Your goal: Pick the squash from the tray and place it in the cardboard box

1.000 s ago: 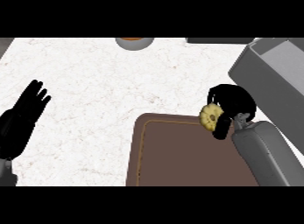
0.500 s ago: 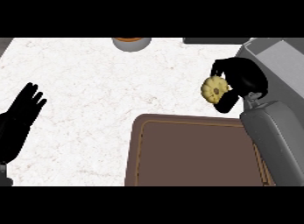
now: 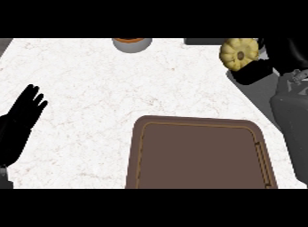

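The right hand [image 3: 282,62] is up at the counter's far right corner, fingers curled round the squash [image 3: 239,54]. The squash is a pale yellow, scalloped disc, and its flat face with the dark centre is turned toward the camera. It sits on the left side of the hand, with the black fingers wrapped behind and under it. It is well off the tray [image 3: 202,153], which lies brown and bare at the near edge of the counter, right of centre.

Now the key relation: where is the box? I can't make out cardboard for certain. A grey slanted surface [image 3: 258,95] runs along the counter's right edge beneath the hand, and a dark strip sits at the far edge just left of the squash. If the box lies off that right side, the squash is on the wrong side of the palm and the hand would have to carry it rightward or turn before letting go. That's my reading, not something shown.

The right hand is plainly the one for the job. The left hand [image 3: 15,128] rests open near the counter's left edge, fingers straight and pointing away, well apart from everything.

A small bowl [image 3: 131,44] with an orange inside sits at the far edge, near the middle.
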{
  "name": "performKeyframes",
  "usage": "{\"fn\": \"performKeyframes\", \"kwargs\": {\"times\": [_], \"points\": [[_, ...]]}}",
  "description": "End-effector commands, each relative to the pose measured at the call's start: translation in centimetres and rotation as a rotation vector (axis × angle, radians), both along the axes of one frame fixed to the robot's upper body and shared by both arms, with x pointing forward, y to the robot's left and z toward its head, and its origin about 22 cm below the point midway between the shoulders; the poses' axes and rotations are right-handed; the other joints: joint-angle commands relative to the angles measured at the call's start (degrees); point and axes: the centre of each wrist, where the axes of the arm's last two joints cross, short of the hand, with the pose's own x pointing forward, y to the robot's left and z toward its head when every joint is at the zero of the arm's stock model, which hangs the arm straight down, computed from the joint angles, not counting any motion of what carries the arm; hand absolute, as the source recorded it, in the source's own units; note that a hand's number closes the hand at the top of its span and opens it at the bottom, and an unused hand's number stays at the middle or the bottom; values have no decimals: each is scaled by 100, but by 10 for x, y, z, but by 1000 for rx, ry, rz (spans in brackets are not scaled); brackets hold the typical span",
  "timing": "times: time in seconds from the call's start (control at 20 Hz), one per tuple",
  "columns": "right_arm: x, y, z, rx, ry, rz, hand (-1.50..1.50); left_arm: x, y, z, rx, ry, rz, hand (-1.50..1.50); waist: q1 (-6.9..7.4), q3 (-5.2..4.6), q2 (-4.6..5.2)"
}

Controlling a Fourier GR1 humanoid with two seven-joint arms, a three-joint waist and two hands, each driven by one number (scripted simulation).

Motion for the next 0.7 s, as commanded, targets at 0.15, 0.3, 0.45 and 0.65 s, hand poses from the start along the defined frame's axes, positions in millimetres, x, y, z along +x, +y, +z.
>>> {"fn": "performKeyframes", "kwargs": {"times": [0.15, 0.3, 0.45, 0.65], "points": [[4, -43, 41, 12, -116, -194, 150, -4, 6, -14, 15, -5, -16, 0, 40, 0, 22], [7, -67, 51, 52, -125, -223, 150, 1, -7, 3, 8, -12, -10, 0, 42, 3, 20], [18, -80, 47, 10, -82, -236, 150, 7, -15, -7, 8, -10, -12, 0, 26, 1, 25], [31, -115, 24, -26, -48, -232, 150, 4, -6, -12, 11, -36, -3, 0, 34, 2, 32]]}}
